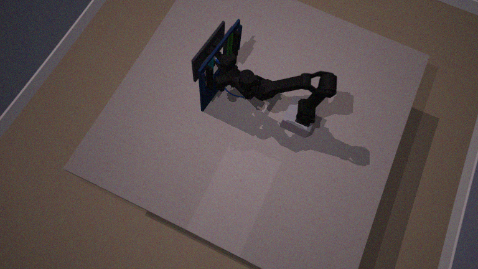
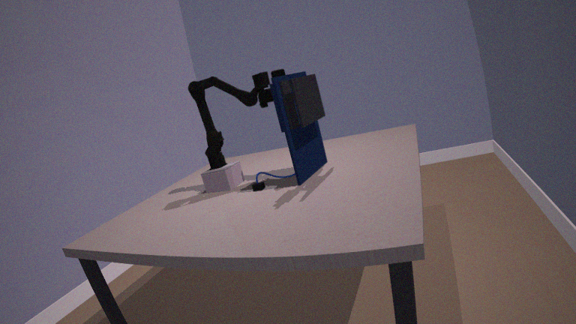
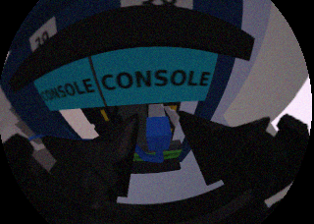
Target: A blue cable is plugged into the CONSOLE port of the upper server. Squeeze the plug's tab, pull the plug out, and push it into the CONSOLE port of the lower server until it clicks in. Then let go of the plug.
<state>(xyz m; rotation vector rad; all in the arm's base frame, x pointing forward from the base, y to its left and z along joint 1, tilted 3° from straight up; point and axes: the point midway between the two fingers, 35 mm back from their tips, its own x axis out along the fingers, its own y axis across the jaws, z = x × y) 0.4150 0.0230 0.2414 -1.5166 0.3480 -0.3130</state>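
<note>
The pincer (image 1: 218,75) (image 2: 266,97) (image 3: 159,116) is released, its two dark fingers apart on either side of the blue plug (image 3: 158,132), with gaps showing beside it. Just beyond, the plug sits at the opening under the larger teal CONSOLE label (image 3: 157,79); how deeply it is seated, I cannot tell. Around and above stands the blue frame (image 1: 203,91) (image 2: 310,154) (image 3: 226,37), upright on the surface (image 1: 229,188) (image 2: 271,226), and a "38" tag (image 3: 157,0) tops the label. Farther back, behind the frame, is a dark grey panel (image 1: 210,49) (image 2: 310,100)
</note>
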